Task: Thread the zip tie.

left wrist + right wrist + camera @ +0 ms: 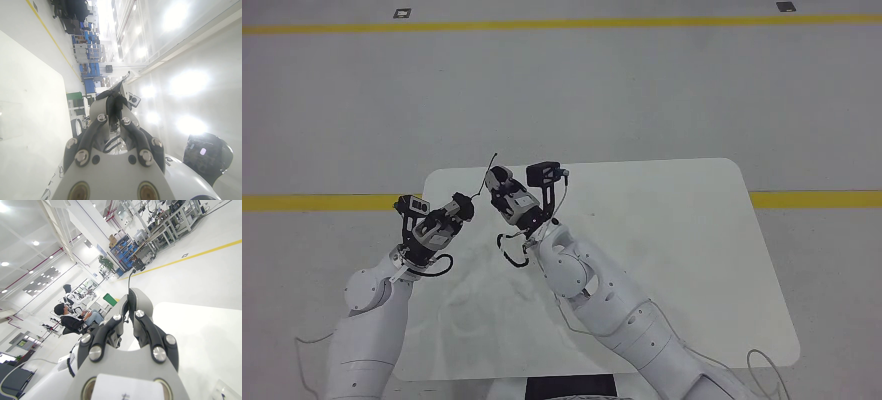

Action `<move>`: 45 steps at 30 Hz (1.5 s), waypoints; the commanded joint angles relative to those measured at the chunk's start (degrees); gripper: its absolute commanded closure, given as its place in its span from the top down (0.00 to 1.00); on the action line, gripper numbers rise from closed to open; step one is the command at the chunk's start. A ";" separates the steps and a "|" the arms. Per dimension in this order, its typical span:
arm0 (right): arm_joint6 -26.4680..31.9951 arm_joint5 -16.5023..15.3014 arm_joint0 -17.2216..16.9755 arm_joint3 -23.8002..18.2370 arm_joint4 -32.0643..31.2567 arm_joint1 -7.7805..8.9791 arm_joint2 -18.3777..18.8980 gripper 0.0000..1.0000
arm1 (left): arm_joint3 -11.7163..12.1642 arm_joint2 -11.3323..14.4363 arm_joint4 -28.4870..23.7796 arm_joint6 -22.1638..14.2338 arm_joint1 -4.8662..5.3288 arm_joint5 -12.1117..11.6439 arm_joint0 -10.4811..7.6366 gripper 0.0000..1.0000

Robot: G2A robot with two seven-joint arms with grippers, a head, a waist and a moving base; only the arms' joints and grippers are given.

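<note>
Zip tie (129,283) between right claw's (129,294) pads

Bright overhead light, strong glare off ceiling lamps (187,83)

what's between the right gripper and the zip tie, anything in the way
Nothing visible stands between them. The right gripper is shut on the zip tie, and the strap sticks out past its fingertips into open air above the table.
</note>
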 commanded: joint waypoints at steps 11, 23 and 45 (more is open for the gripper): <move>0.38 0.00 -0.26 0.19 0.22 -0.25 0.31 0.00 | -1.33 0.96 0.04 2.76 0.29 0.39 0.16 0.00; 0.01 -0.61 -0.76 0.96 6.05 -0.90 1.14 0.00 | -1.24 1.68 -0.26 2.89 0.86 0.22 -0.13 0.00; 4.15 -0.66 -0.96 2.04 12.22 -1.44 2.19 0.00 | -2.41 2.20 -0.83 3.04 1.45 0.00 0.02 0.00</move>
